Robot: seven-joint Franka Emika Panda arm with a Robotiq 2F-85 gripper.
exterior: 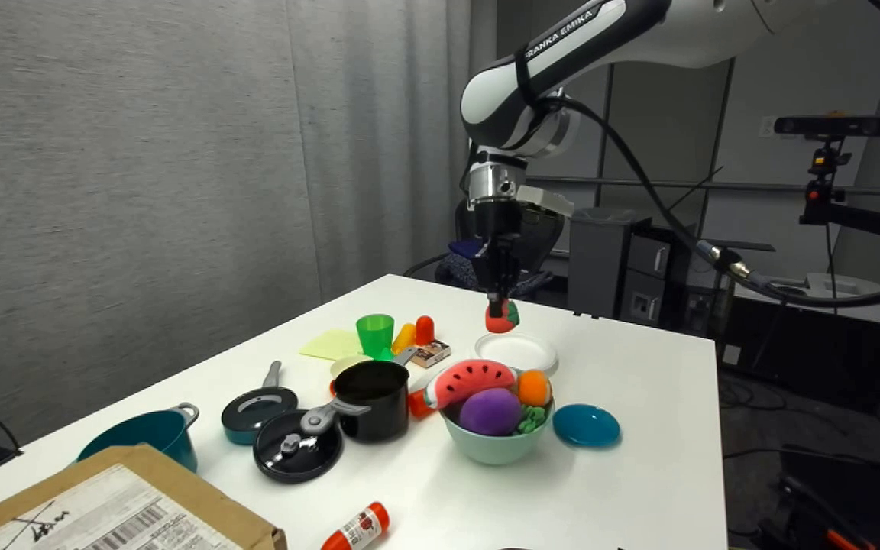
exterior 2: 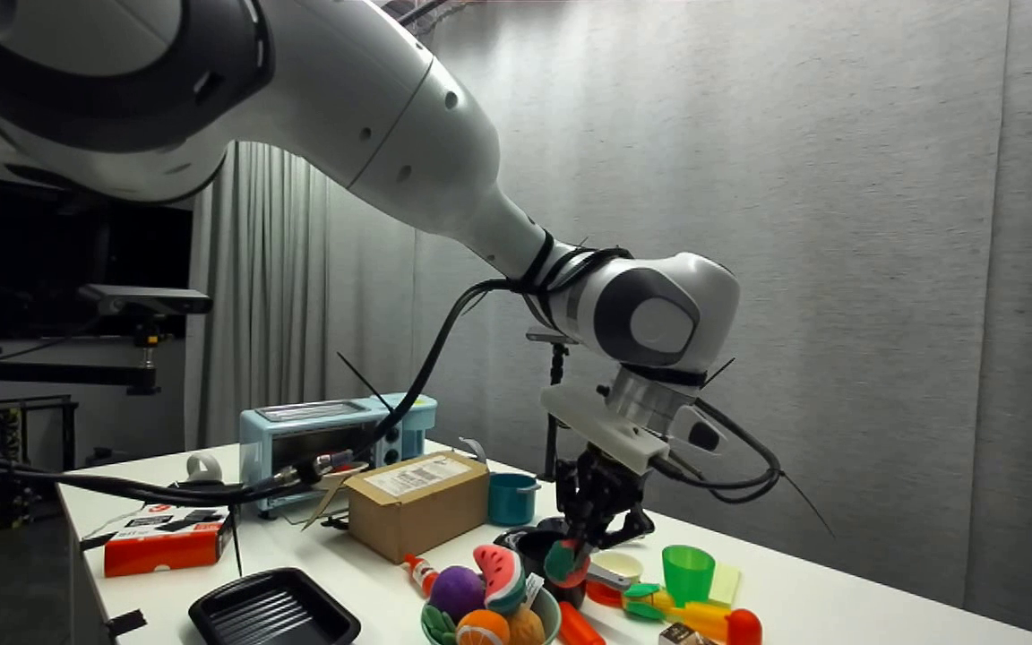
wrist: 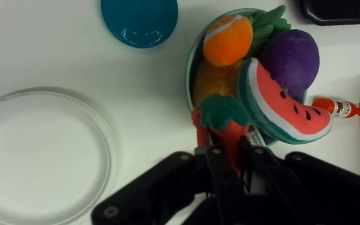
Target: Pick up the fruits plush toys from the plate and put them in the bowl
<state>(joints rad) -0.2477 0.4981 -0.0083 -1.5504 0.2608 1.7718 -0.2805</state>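
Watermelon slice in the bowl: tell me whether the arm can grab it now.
Probably not yet: the claw is shut on the strawberry. Otherwise the watermelon slice seems reachable, uncovered on top in the bowl.

In an exterior view, the round mint-green bowl [exterior: 495, 452] stands right of the black cylindrical pot [exterior: 388, 416], left of the round blue disc [exterior: 587, 426] and before the round white plate [exterior: 518, 354]. In the bowl, the round purple plush toy [exterior: 490, 413] is left of the round orange plush toy [exterior: 535, 388]; the red plush watermelon slice [exterior: 478, 380] reaches over the rim. The red plush strawberry [exterior: 503, 319] is in the black gripper [exterior: 495, 308], above the white table [exterior: 654, 481].
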